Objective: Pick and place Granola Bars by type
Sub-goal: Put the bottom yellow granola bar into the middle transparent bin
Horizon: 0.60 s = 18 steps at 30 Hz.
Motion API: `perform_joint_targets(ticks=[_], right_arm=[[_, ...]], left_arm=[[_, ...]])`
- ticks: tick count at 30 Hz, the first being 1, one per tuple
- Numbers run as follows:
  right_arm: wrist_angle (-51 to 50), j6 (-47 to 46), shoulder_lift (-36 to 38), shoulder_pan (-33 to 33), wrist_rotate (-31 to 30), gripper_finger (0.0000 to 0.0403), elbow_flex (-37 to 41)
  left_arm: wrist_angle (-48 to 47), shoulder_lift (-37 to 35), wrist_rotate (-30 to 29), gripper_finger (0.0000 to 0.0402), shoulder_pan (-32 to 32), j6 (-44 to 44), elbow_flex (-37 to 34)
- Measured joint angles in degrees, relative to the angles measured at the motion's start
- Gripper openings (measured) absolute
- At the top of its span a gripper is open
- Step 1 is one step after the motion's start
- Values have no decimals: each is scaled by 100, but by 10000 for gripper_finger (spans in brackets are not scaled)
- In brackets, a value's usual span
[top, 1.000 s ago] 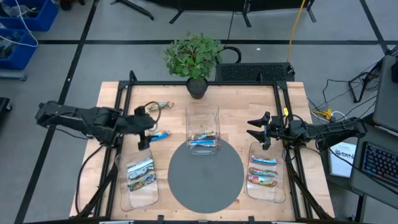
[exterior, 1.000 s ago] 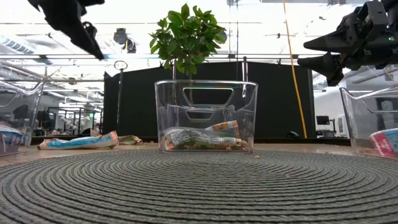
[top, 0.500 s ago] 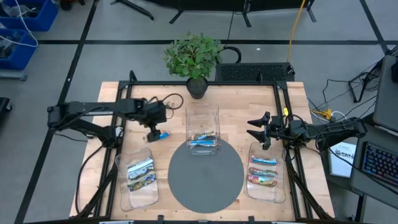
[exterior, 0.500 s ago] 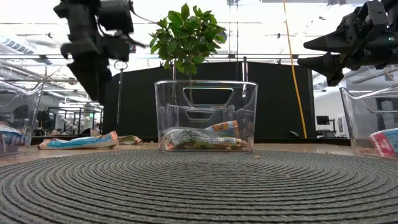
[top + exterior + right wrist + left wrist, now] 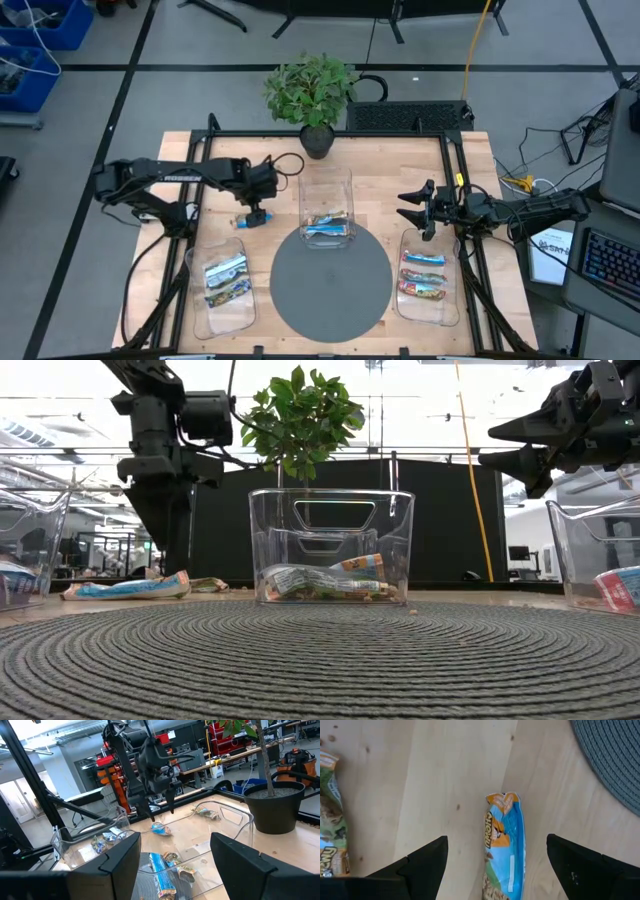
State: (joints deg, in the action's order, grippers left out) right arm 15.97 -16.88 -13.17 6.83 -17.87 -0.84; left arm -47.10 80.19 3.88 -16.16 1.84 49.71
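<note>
A blue granola bar [image 5: 504,851] lies flat on the wood left of the middle tray; it also shows as the blue bar [image 5: 254,219] from above. My left gripper [image 5: 497,840] hangs open above it, pointing down, one finger on either side and touching nothing. A green-wrapped bar [image 5: 330,827] lies farther off on the wood. More bars lie in the left tray [image 5: 225,312], the middle tray [image 5: 326,182] and the right tray [image 5: 428,312]. My right gripper [image 5: 408,207] waits open and level at the right tray's far end.
A round grey woven mat [image 5: 332,285] lies at the front centre, between the side trays. A potted plant [image 5: 313,95] stands at the far edge behind the middle tray. A black frame rail [image 5: 195,190] runs along the left side.
My left gripper has tipped over to point down and sunk until it hangs over the blue bar. The bars have not moved.
</note>
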Motion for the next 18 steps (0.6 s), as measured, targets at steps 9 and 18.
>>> perform_joint_targets(ticks=[9,18], right_arm=[[0,0,-1,0,-1,233,1],[0,0,-2,1,-1,233,1]], left_arm=[[54,300,74,340,7,-155,-77],[587,314,114,340,7,-207,-697]])
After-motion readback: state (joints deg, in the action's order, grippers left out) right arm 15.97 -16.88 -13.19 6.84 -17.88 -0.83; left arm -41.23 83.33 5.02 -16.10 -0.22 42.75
